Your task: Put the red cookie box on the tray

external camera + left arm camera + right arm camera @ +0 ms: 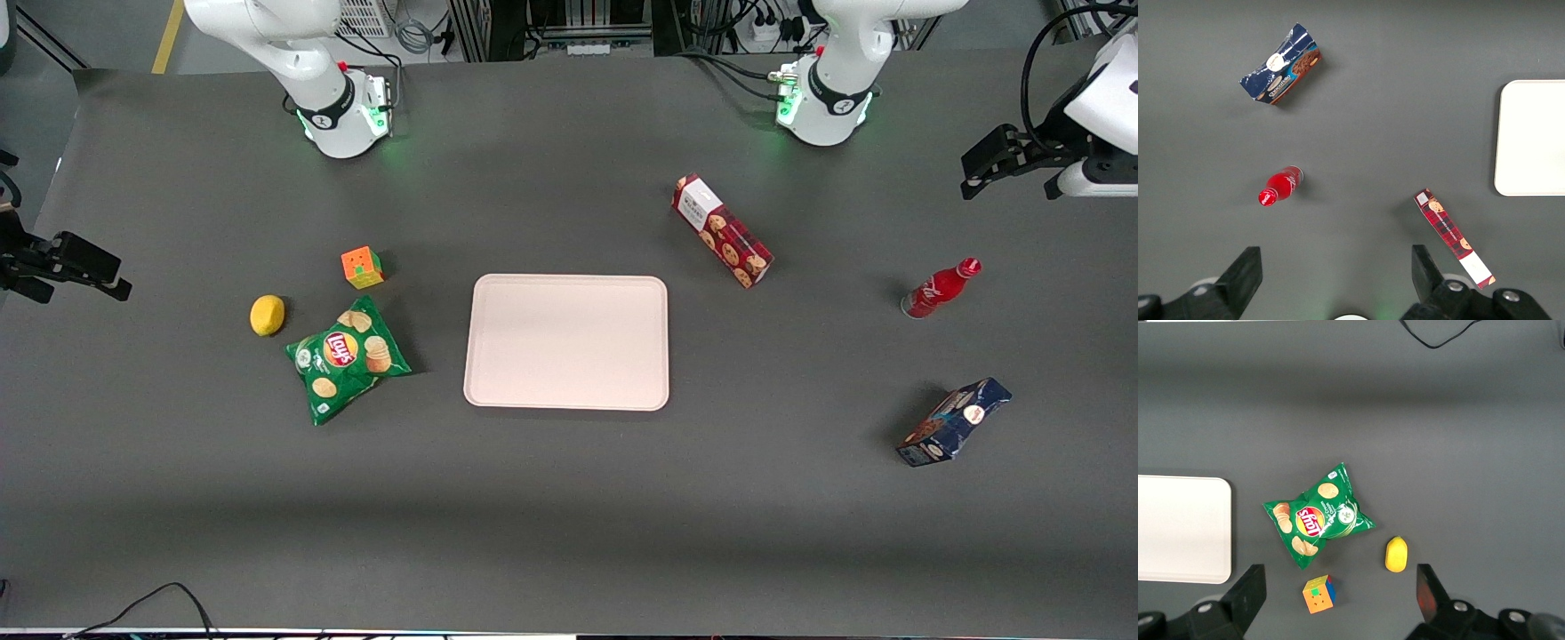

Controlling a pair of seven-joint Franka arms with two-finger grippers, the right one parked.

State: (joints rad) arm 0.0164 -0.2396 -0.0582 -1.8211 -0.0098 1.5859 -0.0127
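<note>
The red cookie box (722, 231) lies flat on the dark grey table (569, 498), set at a slant, its white label panel at the end farther from the front camera. It rests apart from the tray (566, 342), near the tray's corner on the working arm's side and farther from the front camera than that corner. The tray lies flat at the middle of the table with nothing on it.

The left gripper (982, 173) hangs well above the table at the working arm's end, clear of every object. Seen from the wrist camera, its two black fingers (1241, 277) stand spread wide with nothing between them, and the table lies far below.

Also toward the working arm's end: a red soda bottle (939, 289) lying on its side, and nearer the front camera a dented dark blue snack box (953, 422). The two are well apart from each other and from the cookie box.

Toward the parked arm's end: a green Lay's chip bag (347, 357) near the tray, a lemon (267, 315) just beside the bag, and a colour puzzle cube (362, 267) farther from the front camera than the bag.
</note>
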